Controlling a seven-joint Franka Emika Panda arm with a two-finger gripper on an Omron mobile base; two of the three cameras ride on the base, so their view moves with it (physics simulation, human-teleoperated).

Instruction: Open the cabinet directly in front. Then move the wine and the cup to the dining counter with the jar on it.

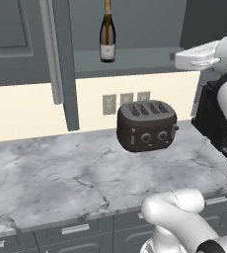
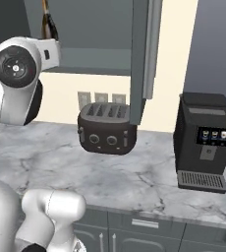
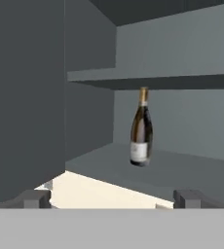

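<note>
Cabinet point(image 1: 61, 59) doors open; wine point(image 3: 140, 129) stands upright on the lower shelf, center of the hand view. Fingers point(image 3: 36, 198) released, spread wide, holding nothing, well short of the bottle. Toaster point(image 1: 146, 126) on the table point(image 1: 61, 183) below.

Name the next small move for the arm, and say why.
Probably ease the claw straight forward toward the wine. The cabinet doors already stand open, the bottle stands upright on the lower shelf, centred ahead in the hand view, and the open jaws are still short of it, with nothing between them.
</note>
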